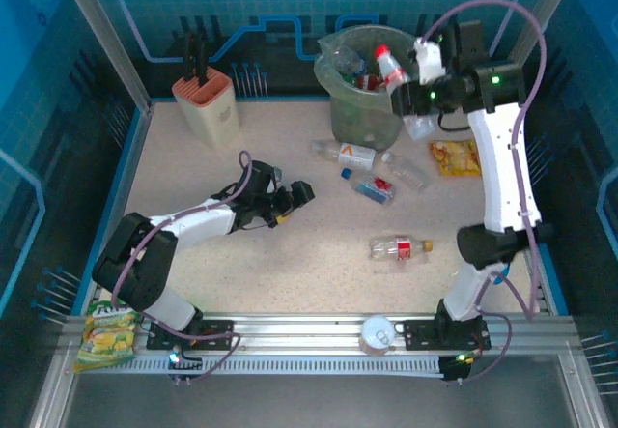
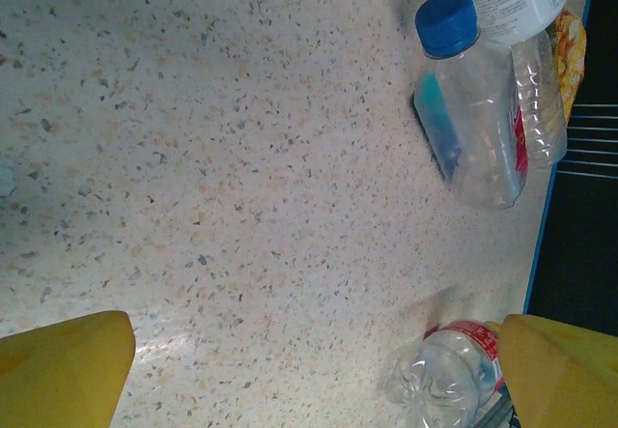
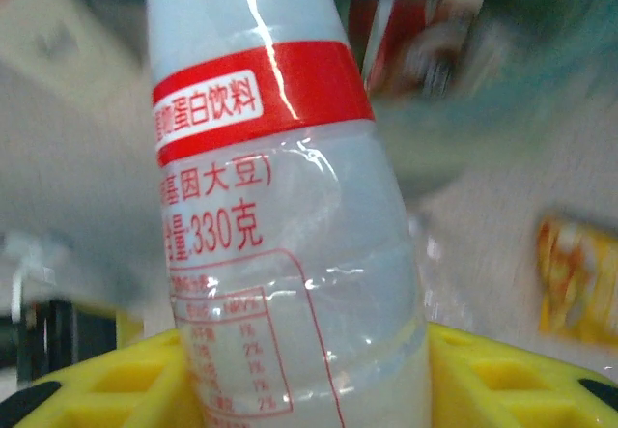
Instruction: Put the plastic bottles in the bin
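At the upper right of the top view, the right claw (image 1: pixel 409 88) is closed around a white bottle (image 1: pixel 390 65) whose long axis leans left, apparently above the bin (image 1: pixel 359 119), while the left claw (image 1: pixel 291 202) hangs open at centre, the loose bottles (image 1: pixel 369 186) lying on the tabletop (image 1: pixel 290 273) to its right.
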Robot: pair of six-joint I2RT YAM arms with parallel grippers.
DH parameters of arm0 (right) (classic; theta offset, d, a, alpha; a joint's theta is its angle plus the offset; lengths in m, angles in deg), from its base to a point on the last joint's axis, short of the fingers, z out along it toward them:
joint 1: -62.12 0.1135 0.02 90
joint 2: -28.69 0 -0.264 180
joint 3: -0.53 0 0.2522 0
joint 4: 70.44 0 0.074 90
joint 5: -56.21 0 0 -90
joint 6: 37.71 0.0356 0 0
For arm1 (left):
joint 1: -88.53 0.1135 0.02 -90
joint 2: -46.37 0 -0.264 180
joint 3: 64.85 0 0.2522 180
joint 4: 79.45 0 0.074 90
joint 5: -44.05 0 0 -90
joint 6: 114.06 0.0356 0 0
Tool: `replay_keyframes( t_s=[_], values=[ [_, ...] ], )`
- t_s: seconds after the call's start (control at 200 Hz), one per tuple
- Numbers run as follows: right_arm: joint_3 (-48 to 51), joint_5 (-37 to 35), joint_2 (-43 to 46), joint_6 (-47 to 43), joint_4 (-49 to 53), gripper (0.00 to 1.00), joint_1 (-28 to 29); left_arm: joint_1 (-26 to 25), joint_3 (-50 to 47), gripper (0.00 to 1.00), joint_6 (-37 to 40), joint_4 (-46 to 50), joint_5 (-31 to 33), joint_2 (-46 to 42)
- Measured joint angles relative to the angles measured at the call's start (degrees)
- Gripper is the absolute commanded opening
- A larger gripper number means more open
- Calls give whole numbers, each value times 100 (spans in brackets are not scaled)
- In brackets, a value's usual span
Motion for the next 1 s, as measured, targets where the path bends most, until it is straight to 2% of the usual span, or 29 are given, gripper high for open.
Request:
replay_keyframes(
  t_s=[0.06,0.115,0.18,0.275,0.345,0.66,1.001],
  values=[
    [-1128,94,-632,26,-42,51,-144,0,0,97,-20,-2,-2,0],
    [-1513,190,-953,90,-168,51,-269,0,-2,97,-46,-2,0,-2],
    [-1246,313,-1056,199,-501,50,-409,0,-2,97,-105,2,2,-26],
    [-157,479,-944,444,-1423,49,-516,0,-2,97,-127,22,4,-146],
    [262,599,-984,651,-1980,49,-531,0,-2,97,-127,22,7,-264],
    [-363,772,-1414,1276,-3469,48,-562,0,-11,97,-131,26,72,-459],
    [-328,240,-2009,992,-4312,48,-553,0,-9,97,-127,356,125,-595]
  ],
)
